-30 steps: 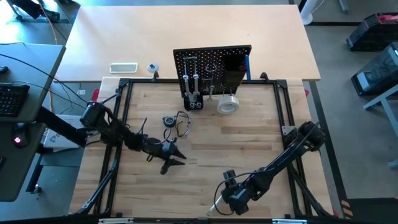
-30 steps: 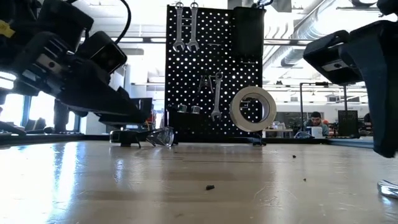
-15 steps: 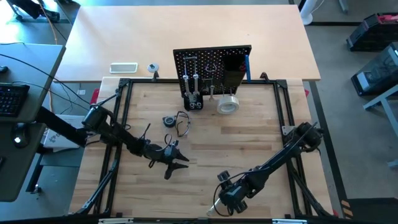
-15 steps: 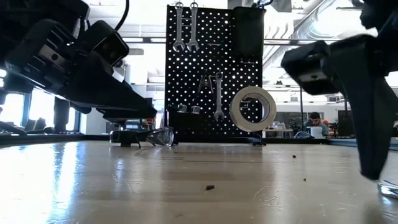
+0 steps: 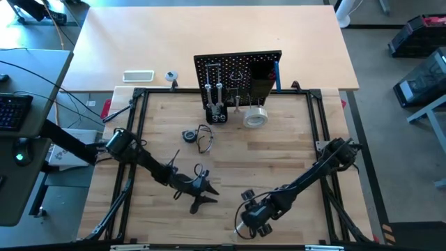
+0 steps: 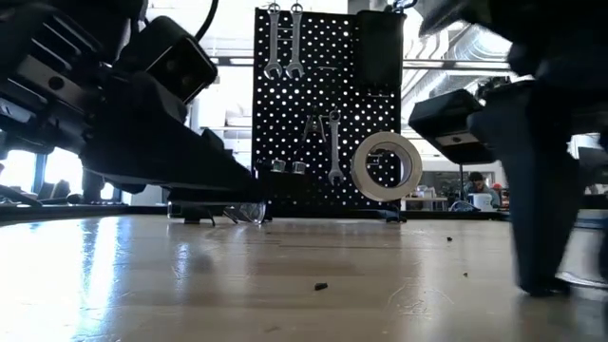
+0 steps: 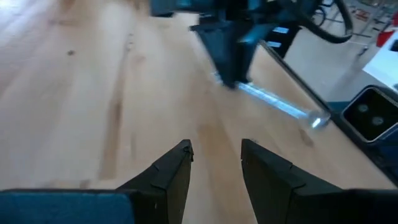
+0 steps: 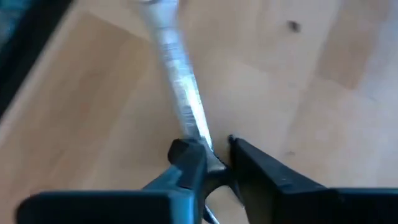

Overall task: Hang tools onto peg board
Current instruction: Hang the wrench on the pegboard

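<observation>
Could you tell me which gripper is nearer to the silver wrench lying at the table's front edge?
Right. The right gripper has its fingers around the silver wrench. The left gripper hovers apart over bare wood, pointing toward it.

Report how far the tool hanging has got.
Done: wrenches and the tape roll hang on the peg board. In hand: the right gripper has its jaws around a silver wrench on the table. Left: hanging it. The left gripper is open and empty.
</observation>
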Available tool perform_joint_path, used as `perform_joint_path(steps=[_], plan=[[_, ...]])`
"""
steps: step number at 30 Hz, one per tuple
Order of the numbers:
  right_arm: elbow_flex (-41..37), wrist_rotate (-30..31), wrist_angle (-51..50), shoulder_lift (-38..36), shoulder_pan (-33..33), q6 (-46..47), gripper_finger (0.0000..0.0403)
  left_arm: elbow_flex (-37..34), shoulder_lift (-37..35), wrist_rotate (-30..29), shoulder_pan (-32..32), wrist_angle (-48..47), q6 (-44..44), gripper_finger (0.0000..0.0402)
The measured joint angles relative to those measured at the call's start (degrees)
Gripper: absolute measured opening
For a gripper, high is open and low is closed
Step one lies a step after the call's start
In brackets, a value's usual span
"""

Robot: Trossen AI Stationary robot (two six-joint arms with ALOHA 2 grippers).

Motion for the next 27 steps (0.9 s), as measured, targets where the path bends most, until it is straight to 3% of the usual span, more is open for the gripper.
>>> perform_joint_path(steps=[8,27], plan=[[0.0,4.2,-3.4,0.1,-3.4,4.6,0.0004,2.0,1.0,1.4,-0.4,-2.0,0.0,0.0133],[-0.1,5.5,-6.1,0.0,-14.5,4.7,0.0001,1.9,0.5,-1.1,2.8,-9.9,1.7,0.0133]])
